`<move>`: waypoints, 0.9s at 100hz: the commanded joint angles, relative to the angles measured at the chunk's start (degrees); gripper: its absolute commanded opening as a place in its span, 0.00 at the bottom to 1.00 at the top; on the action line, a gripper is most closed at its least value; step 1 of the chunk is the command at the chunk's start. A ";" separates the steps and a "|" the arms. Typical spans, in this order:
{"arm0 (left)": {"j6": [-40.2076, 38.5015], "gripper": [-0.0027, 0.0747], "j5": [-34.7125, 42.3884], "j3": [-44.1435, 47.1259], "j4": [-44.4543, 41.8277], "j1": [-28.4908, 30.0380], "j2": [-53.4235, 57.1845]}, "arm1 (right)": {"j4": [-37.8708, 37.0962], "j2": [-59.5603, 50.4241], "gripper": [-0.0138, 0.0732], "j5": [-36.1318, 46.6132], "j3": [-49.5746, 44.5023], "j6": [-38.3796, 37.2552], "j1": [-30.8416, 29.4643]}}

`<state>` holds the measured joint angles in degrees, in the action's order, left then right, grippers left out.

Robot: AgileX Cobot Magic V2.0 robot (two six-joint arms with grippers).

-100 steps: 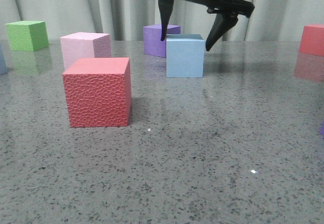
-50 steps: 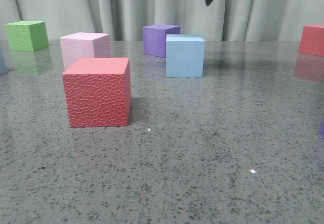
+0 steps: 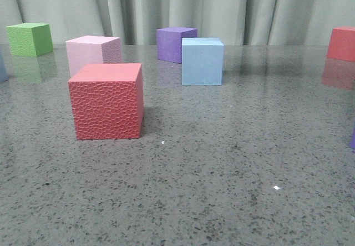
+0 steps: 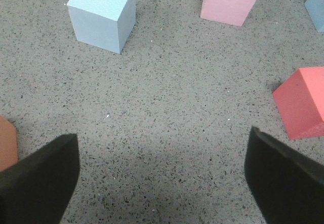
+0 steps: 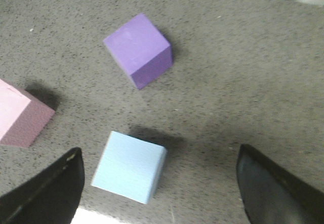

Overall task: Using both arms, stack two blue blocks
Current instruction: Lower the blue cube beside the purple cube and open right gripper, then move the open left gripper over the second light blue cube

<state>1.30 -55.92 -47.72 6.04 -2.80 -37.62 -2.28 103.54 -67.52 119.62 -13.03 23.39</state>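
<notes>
A speckled grey stone table [image 3: 233, 162] carries separate foam cubes: pale blue [image 3: 202, 61], purple [image 3: 175, 44], pale pink [image 3: 91, 53], textured red [image 3: 107, 100], green [image 3: 29, 39], another red [image 3: 341, 44].

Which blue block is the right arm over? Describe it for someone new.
Start at the curtain behind the table. Just in front stands a purple cube, and the blue block sits right beside it, nearer the camera. It is the only pale sky-blue cube mid-table.

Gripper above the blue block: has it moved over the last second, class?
Yes. It rose away from the blue block, which stayed beside the purple cube, and left the front view.
</notes>
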 commanded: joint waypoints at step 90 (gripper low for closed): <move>-0.53 0.83 3.39 -2.00 0.62 0.12 -0.39 | 1.05 -39.98 0.86 12.40 -46.26 11.34 -19.49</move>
<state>1.30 -55.92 -47.72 6.04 -2.80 -37.62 -1.01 68.33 -59.94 76.60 -2.78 4.75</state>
